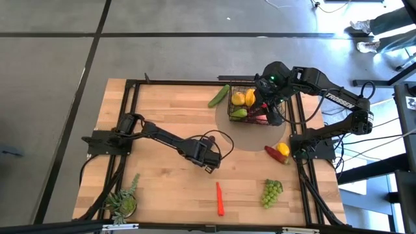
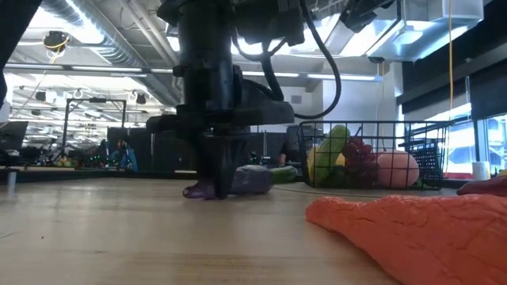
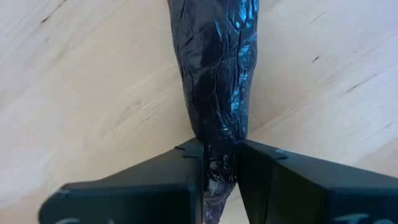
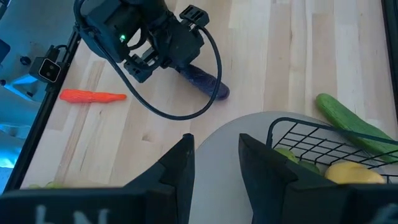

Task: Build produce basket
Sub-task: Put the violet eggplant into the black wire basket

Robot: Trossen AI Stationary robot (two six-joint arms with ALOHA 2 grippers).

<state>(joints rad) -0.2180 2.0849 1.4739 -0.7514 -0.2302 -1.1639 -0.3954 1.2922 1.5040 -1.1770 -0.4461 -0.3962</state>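
The orange carrot [image 1: 220,199] and green grapes [image 1: 272,192] are seen nearest, at the worktop's [image 1: 162,117] 6 and 5 o'clock edge. At the centre, the left gripper [image 3: 219,168] is lowered onto the worktop, its fingers [image 3: 180,177] clamped on the narrow end of the purple eggplant [image 3: 217,81]. Farthest, toward 1 o'clock, the right gripper [image 4: 214,165] is held over the black wire basket [image 1: 250,107] with fingers apart and nothing between them; a cucumber [image 1: 219,96] lies just outside it.

Glossy, wrinkled purple eggplant [image 3: 217,81] lies on a smooth, matt pale wood table [image 3: 81,93] beside a black wire-mesh basket [image 1: 235,110].
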